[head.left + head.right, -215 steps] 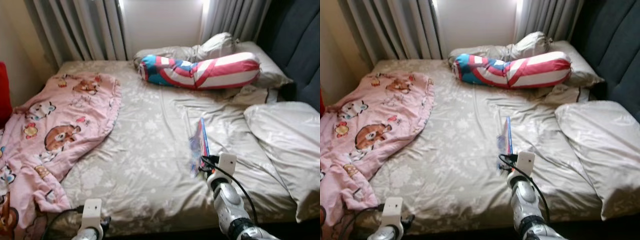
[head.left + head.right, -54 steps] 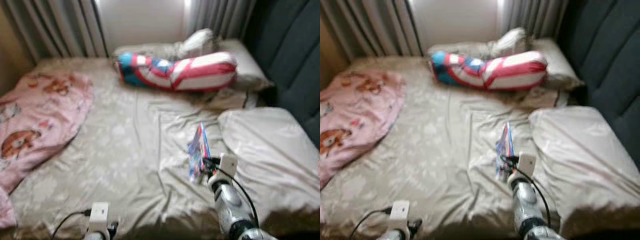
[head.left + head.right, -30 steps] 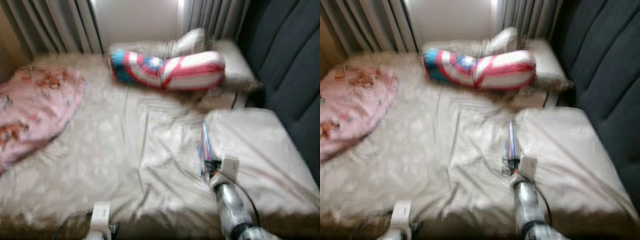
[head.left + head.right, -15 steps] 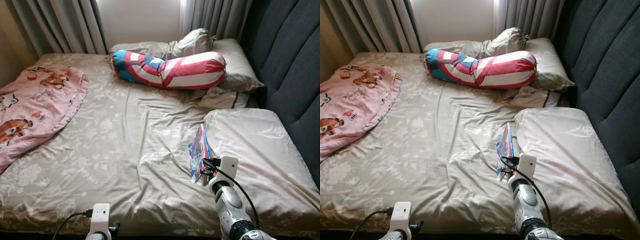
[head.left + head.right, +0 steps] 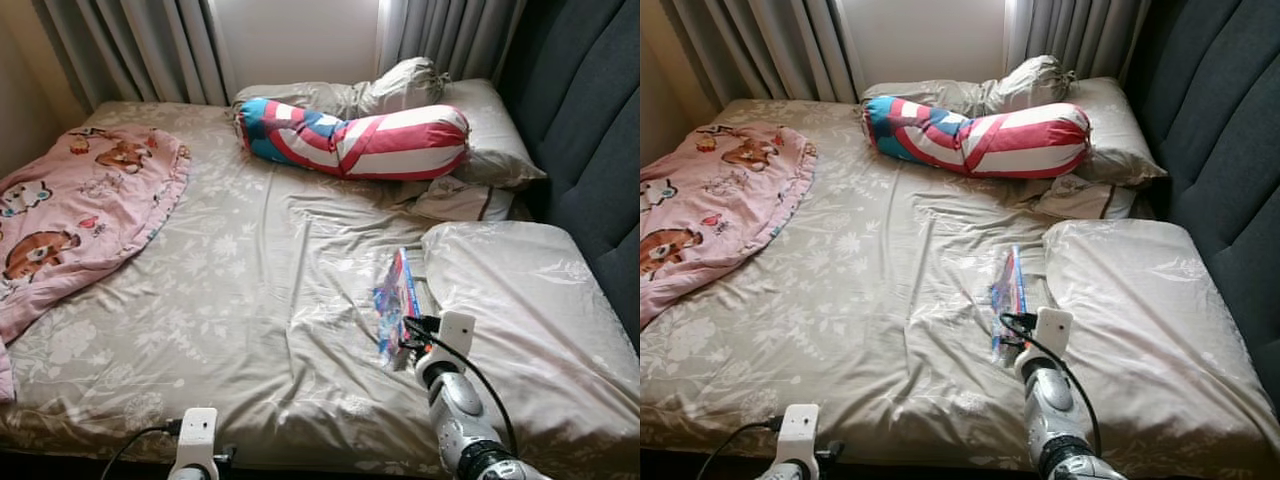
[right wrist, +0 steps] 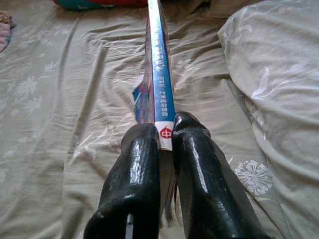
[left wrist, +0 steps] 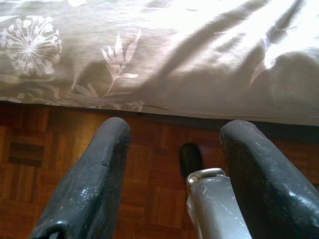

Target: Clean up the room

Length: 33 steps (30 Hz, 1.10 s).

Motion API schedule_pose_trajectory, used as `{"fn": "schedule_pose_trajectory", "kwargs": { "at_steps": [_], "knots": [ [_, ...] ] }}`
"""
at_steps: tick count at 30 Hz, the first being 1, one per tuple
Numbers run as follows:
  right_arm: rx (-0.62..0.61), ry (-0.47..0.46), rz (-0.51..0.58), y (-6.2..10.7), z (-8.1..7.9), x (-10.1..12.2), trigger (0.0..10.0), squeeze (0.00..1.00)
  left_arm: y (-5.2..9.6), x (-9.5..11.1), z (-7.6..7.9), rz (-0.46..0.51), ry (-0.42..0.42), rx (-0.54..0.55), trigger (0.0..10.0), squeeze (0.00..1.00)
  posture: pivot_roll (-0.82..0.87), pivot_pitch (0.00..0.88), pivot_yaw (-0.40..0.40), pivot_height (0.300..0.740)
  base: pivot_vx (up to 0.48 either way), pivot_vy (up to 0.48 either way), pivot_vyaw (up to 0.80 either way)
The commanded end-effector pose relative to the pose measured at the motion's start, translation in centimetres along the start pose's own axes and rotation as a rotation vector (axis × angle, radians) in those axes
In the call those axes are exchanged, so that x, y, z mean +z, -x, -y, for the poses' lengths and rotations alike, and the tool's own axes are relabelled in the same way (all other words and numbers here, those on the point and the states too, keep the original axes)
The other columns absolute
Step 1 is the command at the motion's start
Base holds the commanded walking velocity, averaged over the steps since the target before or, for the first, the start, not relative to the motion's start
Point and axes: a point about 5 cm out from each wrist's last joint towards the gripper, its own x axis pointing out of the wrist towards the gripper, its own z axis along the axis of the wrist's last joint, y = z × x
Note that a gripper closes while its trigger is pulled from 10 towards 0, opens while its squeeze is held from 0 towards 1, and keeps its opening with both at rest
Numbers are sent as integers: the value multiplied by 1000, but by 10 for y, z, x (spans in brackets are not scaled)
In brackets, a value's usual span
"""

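The left gripper (image 7: 164, 189) hangs idle with fingers spread over the floor beside the bed (image 5: 250, 290). The right gripper (image 6: 167, 137) pinches a thin book (image 6: 160, 69) by its spine, above the sheet — best carried level, grip firm, clear of the pillow (image 5: 520, 290).

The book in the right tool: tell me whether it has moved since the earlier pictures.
Yes. The book, clamped in the right tool, has shifted rightward across the bed and now sits close beside the large pillow, which it earlier stood well clear of.
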Motion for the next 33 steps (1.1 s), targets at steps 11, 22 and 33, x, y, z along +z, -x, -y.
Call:
{"fn": "schedule_pose_trajectory", "kwargs": {
  "at_steps": [11,22,33],
  "knots": [
    [27,63,73,-5,-4,16,10000,0,1,-6,2,-24,-2,1,10000,0,-80,21,-21,740,0,0,0],
    [84,95,135,-6,-14,25,10000,0,-3,24,-1,106,39,30,10000,0,-78,22,-22,740,0,0,0],
    [91,98,131,-5,-13,23,10000,0,-4,82,9,387,45,-10,10000,0,-77,29,-24,740,0,0,0]
  ]
}}
